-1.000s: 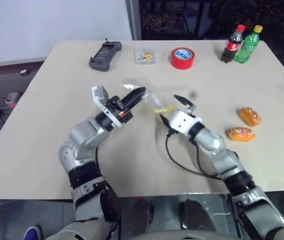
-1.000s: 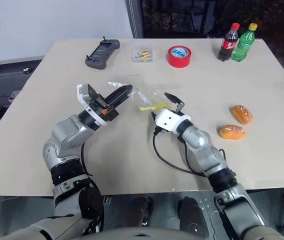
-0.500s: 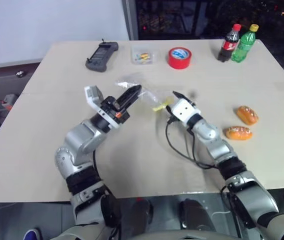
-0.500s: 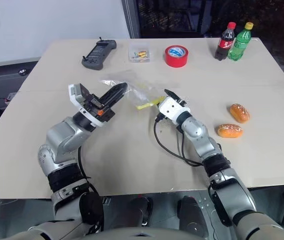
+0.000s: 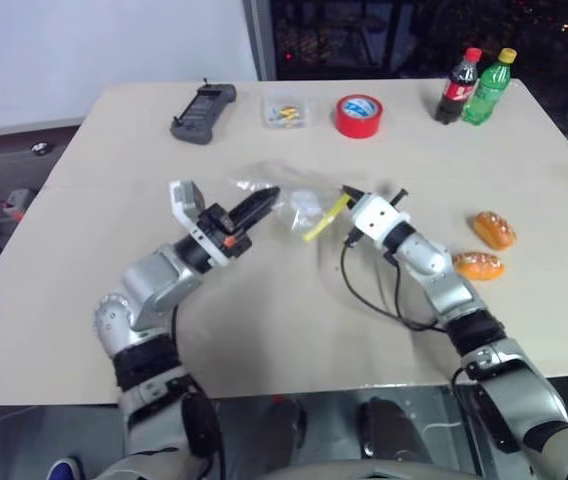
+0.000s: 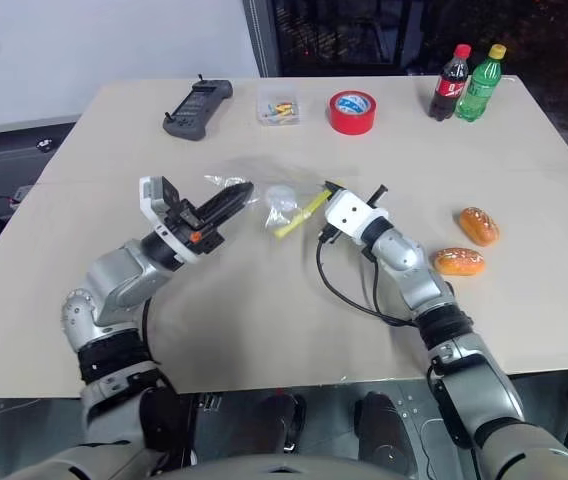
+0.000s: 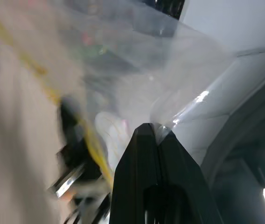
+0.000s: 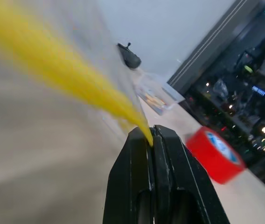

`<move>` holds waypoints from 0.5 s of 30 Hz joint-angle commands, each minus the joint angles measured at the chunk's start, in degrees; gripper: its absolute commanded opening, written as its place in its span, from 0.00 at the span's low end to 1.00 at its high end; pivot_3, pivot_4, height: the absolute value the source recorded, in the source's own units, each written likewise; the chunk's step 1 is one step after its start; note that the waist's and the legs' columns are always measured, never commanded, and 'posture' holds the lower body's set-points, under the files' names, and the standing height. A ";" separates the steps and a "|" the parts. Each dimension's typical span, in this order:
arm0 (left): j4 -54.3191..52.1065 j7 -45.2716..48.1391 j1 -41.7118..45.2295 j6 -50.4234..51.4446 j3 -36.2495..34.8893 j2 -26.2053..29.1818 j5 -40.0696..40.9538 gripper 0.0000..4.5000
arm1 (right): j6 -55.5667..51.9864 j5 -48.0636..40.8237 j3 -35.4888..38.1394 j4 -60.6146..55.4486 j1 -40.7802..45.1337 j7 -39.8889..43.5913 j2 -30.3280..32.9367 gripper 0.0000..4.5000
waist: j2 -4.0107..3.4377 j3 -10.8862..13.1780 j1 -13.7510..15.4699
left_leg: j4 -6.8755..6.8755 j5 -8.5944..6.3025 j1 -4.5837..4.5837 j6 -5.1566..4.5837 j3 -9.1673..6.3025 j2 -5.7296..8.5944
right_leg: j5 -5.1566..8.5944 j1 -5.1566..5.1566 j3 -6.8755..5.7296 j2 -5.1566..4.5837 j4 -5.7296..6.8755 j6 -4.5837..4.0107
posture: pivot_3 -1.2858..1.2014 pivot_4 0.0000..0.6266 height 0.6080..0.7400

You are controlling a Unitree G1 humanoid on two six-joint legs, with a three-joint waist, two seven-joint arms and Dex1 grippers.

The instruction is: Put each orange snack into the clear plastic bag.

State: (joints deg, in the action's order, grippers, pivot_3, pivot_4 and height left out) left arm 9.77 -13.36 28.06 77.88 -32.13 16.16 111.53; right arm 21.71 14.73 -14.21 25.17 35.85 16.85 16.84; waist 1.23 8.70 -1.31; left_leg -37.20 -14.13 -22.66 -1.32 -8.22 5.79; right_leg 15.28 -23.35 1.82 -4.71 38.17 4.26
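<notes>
Both arms hold the clear plastic bag up off the beige table, stretched between them; the left gripper has its two black fingers pressed together on one clear edge of the film — seen plainly in the left wrist view — and the right gripper has its fingers clamped on the yellow seal strip, the right wrist view showing the strip running into the closed tips. The two orange snacks lie on the table well apart from the bag, on the right arm's side, touched by neither gripper; the red tape roll, a small clear box, a dark handheld controller and two bottles stand along the far edge. Judged step: opening the bag's mouth before any loading. To do it well, the two grips should draw apart gently and evenly — enough to part the seal, not so hard that the thin film slips from the left fingers; whether the seal has begun to part cannot be told; one gripper must later let go to fetch a snack, so the mouth is best left facing the snacks.
</notes>
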 commanded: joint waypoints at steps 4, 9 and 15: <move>11.10 14.49 3.06 10.20 10.29 11.66 1.47 0.00 | 0.01 0.90 2.56 -7.09 -0.88 1.93 5.89 0.02 | 0.00 0.00 -0.58 | -0.01 0.00 0.00 0.01 -0.01 0.01 | 0.00 -0.02 0.03 0.00 0.06 0.00 | 0.52 0.24 1.00; 17.13 18.91 7.02 11.50 15.53 15.30 1.47 0.00 | -2.19 0.28 3.25 -12.43 -2.93 4.61 9.26 0.02 | 0.00 0.00 -1.06 | -0.02 0.02 0.00 0.03 0.05 0.03 | 0.00 -0.15 0.17 0.00 0.24 0.00 | 0.52 0.24 1.00; 21.01 21.33 9.15 12.58 18.68 17.92 1.47 0.00 | -3.85 -0.94 4.87 -15.88 -3.87 6.29 12.22 0.02 | 0.00 0.00 -1.33 | -0.03 0.03 0.00 0.04 0.22 0.01 | 0.01 -0.36 0.55 0.06 0.51 -0.01 | 0.52 0.24 1.00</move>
State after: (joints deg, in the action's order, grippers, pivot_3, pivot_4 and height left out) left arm 30.03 5.93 36.22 88.56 -12.92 31.83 111.50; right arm 19.08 15.08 -13.47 10.82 31.73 23.36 27.33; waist 1.23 8.70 -2.65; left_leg -37.23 -14.10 -22.66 -1.28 -7.98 5.81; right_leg 15.28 -23.74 2.40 -4.64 38.72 4.25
